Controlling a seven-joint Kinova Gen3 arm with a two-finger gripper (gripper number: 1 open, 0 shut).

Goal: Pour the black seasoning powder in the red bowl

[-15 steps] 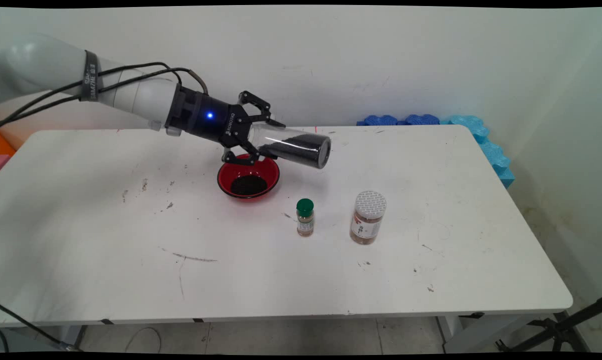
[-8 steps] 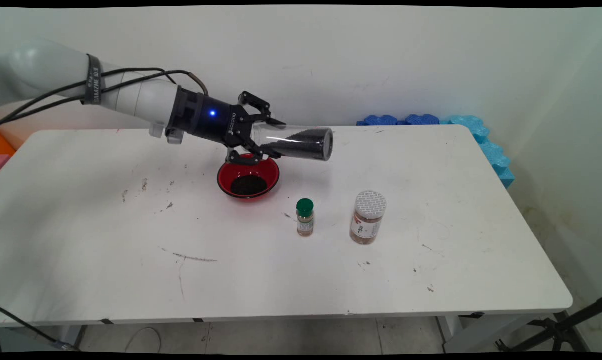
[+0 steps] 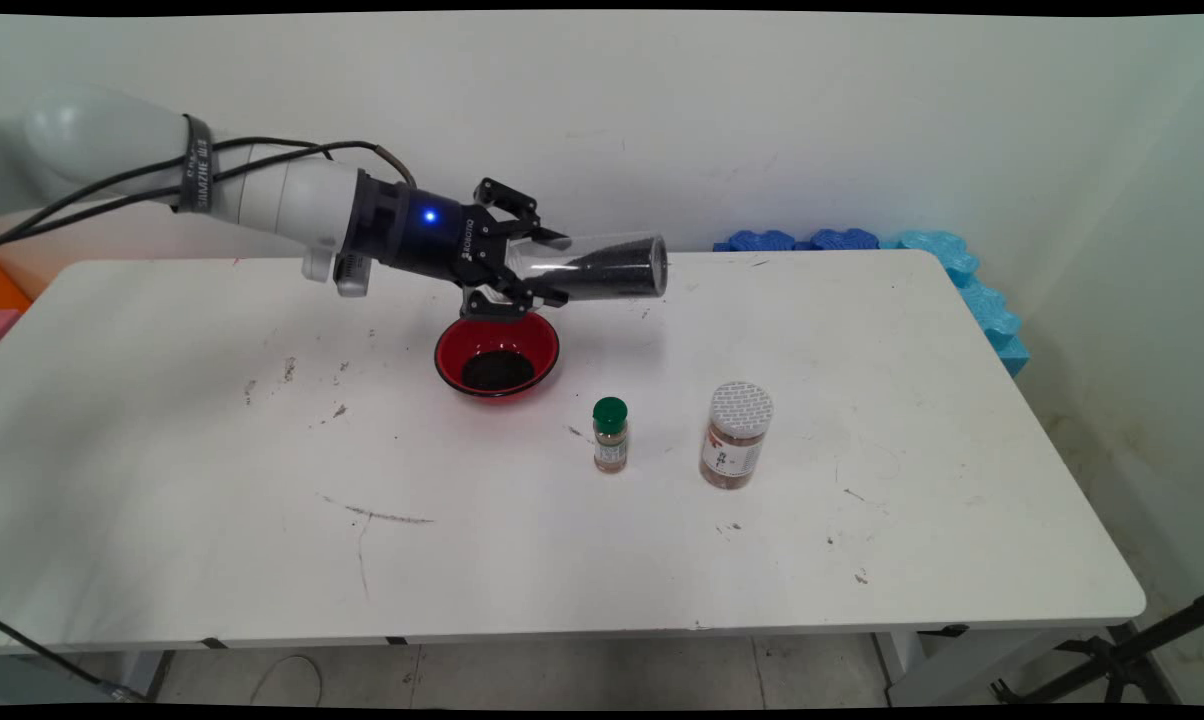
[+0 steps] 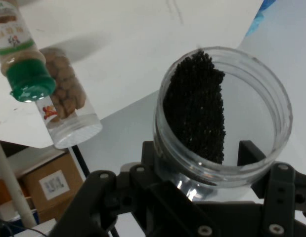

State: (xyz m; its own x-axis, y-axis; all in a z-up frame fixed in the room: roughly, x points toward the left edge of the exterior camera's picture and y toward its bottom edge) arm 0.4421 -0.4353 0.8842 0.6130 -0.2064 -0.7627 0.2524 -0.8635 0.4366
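Broadly, the white table (image 3: 212,480) fills the lower two-thirds of the main view, scuffed and marked. Above its far middle, the gripper (image 3: 522,268) is clenched around a clear plastic jar (image 3: 592,270), held lying nearly level in the air, its open mouth toward the arm, so the black granules inside heap along its lower wall rather than spill. In the hand view the jar's mouth (image 4: 224,113) gapes wide, the granules banked to one side. Directly under the gripper sits a red bowl (image 3: 497,353) holding a dark pile of the same grains. Toward lower right, well apart from it, stand a white-capped jar (image 3: 735,436) and, just beside it, a smaller green-capped spice bottle (image 3: 610,436), both upright.
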